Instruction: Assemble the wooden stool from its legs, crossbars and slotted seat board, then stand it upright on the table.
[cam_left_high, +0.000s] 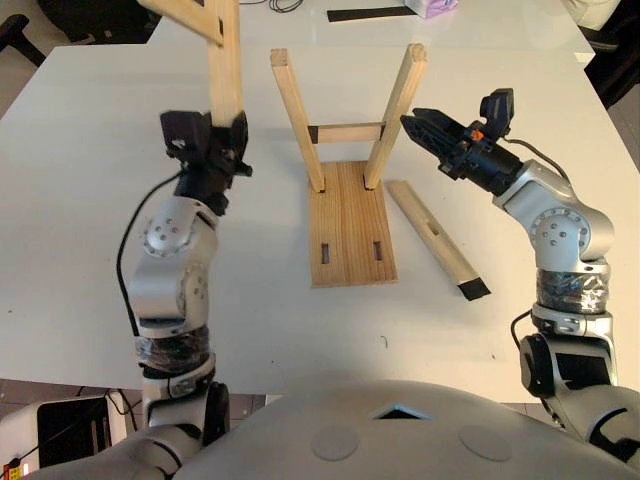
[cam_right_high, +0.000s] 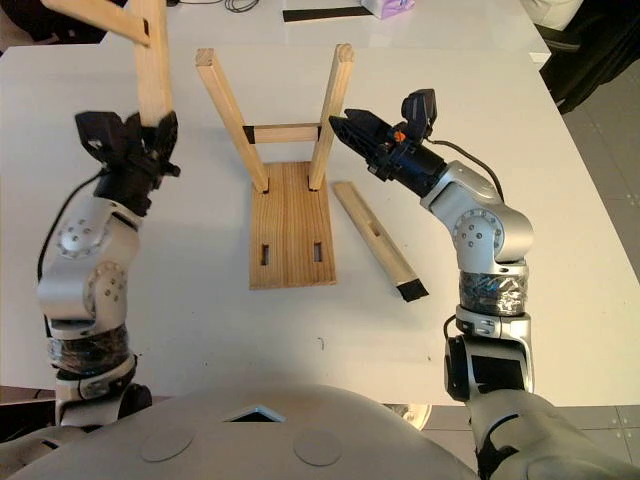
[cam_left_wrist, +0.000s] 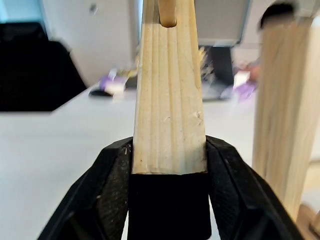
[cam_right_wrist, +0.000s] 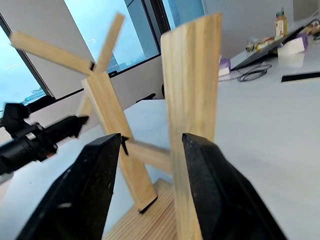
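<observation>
White table (cam_left_high: 90, 220), seat board (cam_left_high: 350, 235) flat, left gripper (cam_left_high: 212, 135) clamping leg (cam_left_high: 226, 70), top cropped

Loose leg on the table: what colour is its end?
Black tip, pale wood leg; best in the left eye view.

Right gripper (cam_right_wrist: 152, 142) partly open before upright leg (cam_right_wrist: 192, 90).

The pale wooden leg frame (cam_left_high: 225, 60) in the left tool (cam_left_high: 212, 130) runs off the head views' top edge; its lower end is hidden between the black fingers (cam_left_wrist: 112, 170). Purple and white clutter (cam_left_wrist: 112, 82) on the bench (cam_left_wrist: 50, 140) behind is too blurred to identify.
</observation>
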